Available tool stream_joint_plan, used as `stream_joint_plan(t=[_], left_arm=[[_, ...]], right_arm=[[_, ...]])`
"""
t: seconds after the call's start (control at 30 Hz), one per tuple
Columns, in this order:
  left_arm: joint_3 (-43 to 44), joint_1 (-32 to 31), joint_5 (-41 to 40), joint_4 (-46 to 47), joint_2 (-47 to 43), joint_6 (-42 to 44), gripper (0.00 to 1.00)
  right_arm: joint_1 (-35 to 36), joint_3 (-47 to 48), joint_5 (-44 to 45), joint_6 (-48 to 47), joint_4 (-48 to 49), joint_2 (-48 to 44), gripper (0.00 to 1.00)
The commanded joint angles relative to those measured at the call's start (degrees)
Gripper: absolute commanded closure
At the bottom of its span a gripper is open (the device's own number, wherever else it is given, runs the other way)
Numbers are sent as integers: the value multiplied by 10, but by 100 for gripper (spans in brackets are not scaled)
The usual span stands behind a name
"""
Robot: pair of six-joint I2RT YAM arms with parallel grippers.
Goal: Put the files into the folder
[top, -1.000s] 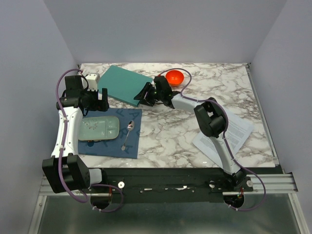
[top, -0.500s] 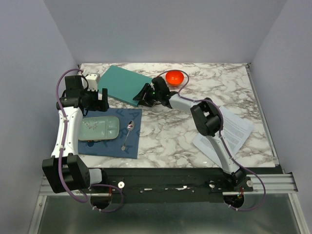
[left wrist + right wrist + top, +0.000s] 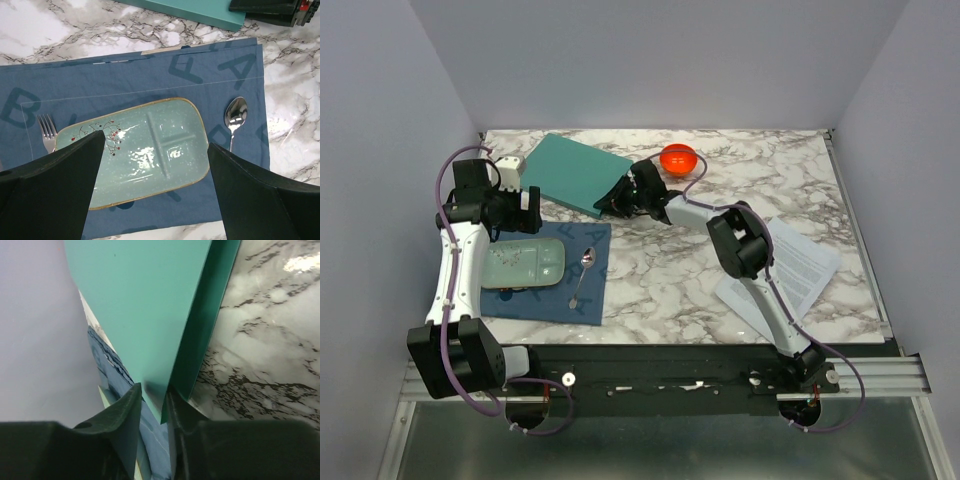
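**Right tool nips the folder's corner, left tool gapes over the plate**

Top view: the closed teal folder (image 3: 570, 172) lies flat at the far left of the marble counter (image 3: 660, 280). The right arm reaches across to it, and the right tool (image 3: 617, 200) sits at the folder's near right corner. An orange bowl (image 3: 678, 157) stands just to the right of that arm's wrist. The files (image 3: 800, 270), printed white sheets, lie fanned at the near right, well apart from the folder and partly hidden by the right arm. At the near left a blue mat (image 3: 585, 300) carries a mint plate (image 3: 525, 265) with a spoon (image 3: 582, 275) to its right. The left tool (image 3: 527, 212) hovers at the mat's far edge.

Left wrist view: the left tool is released, its fingers spread wide with nothing between them. It looks down on the divided plate. A fork (image 3: 46, 131) lies to the left of the plate and the spoon to its right. The folder's edge runs along the top of the frame.

Right wrist view: the right tool is clenched on the folder. Its two fingers (image 3: 125, 415) stand close together with the corner of the teal cover pinched between them. Marble shows to the right.
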Motion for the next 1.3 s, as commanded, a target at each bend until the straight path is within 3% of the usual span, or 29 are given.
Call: stream_joint_plan(t=[0.0,0.23,0.47,1.0,1.27], left_arm=[[-12,7,-1,5,-23,18,1],[-18,10,-4,3,-32,23,1],[-32,12,-7,7,-45,22,1],[-77,14,-27,8,-83,29,1],[-84,14,-19,5,-85,29,1]], right_arm=[[9,-6,-4,30,41,16,72],[15,-43,10,30,56,-15,99],[16,-180,44,10,86,-134,99],[16,-439,95,-67,57,-384,99],[23,-664,191,-66,18,-571,99]])
